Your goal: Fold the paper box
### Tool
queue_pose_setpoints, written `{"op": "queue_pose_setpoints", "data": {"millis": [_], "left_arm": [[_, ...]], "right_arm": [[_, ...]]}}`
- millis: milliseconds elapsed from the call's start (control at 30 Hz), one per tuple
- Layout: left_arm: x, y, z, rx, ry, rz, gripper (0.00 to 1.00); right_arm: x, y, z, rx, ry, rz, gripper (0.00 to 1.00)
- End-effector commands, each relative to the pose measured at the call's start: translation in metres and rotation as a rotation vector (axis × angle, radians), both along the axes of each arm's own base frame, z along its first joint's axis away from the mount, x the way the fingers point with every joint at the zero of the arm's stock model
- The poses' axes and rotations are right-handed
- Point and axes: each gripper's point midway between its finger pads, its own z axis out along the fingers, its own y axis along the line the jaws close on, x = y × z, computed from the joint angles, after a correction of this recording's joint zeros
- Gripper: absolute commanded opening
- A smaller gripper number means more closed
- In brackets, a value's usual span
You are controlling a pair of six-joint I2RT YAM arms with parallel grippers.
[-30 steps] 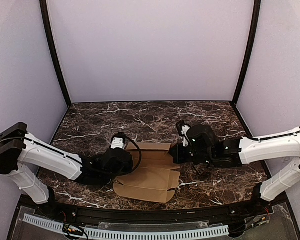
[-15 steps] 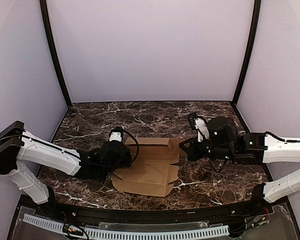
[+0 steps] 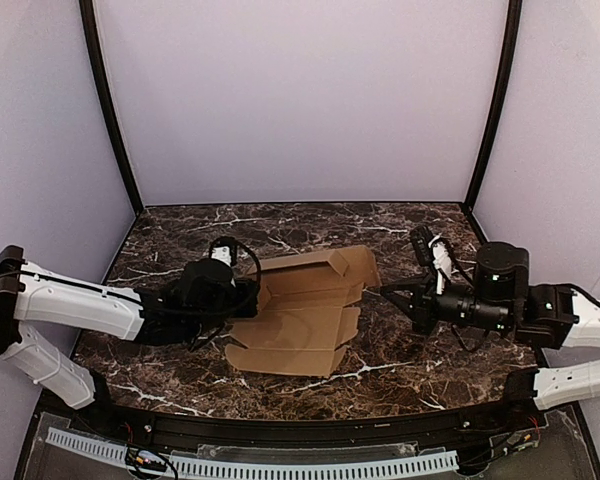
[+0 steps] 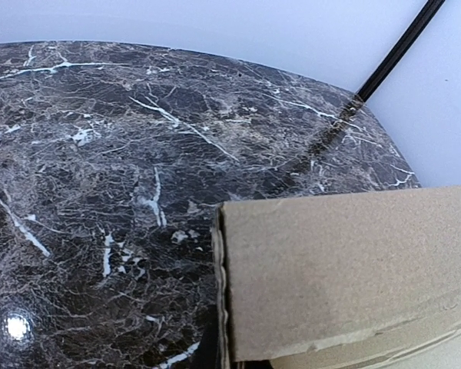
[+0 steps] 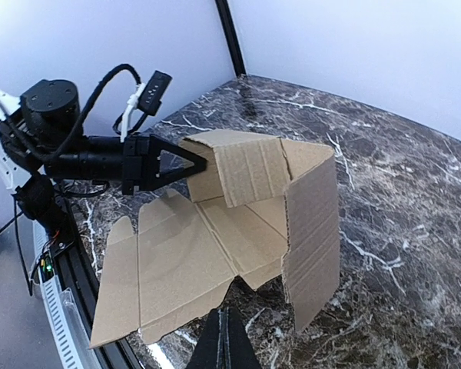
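The paper box (image 3: pixel 298 335) is a brown die-cut cardboard sheet lying mid-table. Its near part lies flat, while its far panels (image 5: pixel 250 171) stand raised and bent, with one side flap (image 5: pixel 313 231) hanging upright. My left gripper (image 3: pixel 252 293) is shut on the left edge of the raised panel, and its black fingertips (image 5: pixel 192 164) show pinching that edge in the right wrist view. In the left wrist view the held cardboard (image 4: pixel 346 269) fills the lower right. My right gripper (image 5: pixel 227 342) is shut and empty, just right of the sheet (image 3: pixel 373 291), not touching it.
The dark marble tabletop (image 3: pixel 310 235) is enclosed by lilac walls with black corner posts (image 3: pixel 110 110). The table's black front rail (image 3: pixel 300 428) runs just near of the sheet. The left arm's cable (image 5: pixel 131 96) loops above its wrist.
My right gripper has drawn back to the right, off the sheet. The left gripper has moved back and up with the far panel, which now stands higher with its flaps bent up.
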Motion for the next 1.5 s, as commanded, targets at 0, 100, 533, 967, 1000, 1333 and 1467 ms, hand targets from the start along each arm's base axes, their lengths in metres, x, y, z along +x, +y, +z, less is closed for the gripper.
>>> {"op": "queue_pose_setpoints", "data": {"millis": [0, 100, 533, 967, 1000, 1333, 1467], "left_arm": [[-0.008, -0.012, 0.023, -0.134, 0.018, -0.059, 0.0], [-0.013, -0.014, 0.028, -0.174, 0.029, -0.086, 0.0], [-0.029, -0.024, 0.05, -0.302, 0.052, -0.168, 0.0], [-0.037, -0.028, 0.053, -0.368, 0.065, -0.215, 0.0], [-0.038, -0.029, 0.052, -0.369, 0.066, -0.217, 0.0], [-0.039, -0.03, 0.057, -0.37, 0.053, -0.233, 0.0], [-0.039, -0.029, 0.059, -0.364, 0.045, -0.235, 0.0]], "right_arm": [[-0.017, 0.009, 0.023, 0.105, -0.166, 0.14, 0.0], [-0.03, 0.012, 0.032, 0.178, -0.272, 0.216, 0.0], [-0.034, 0.023, 0.057, 0.282, -0.507, 0.266, 0.0], [-0.021, 0.039, 0.074, 0.303, -0.559, 0.236, 0.0], [-0.019, 0.041, 0.074, 0.298, -0.561, 0.231, 0.0], [0.0, 0.056, 0.06, 0.212, -0.522, 0.175, 0.0], [0.003, 0.065, 0.044, 0.138, -0.498, 0.179, 0.0]]}}
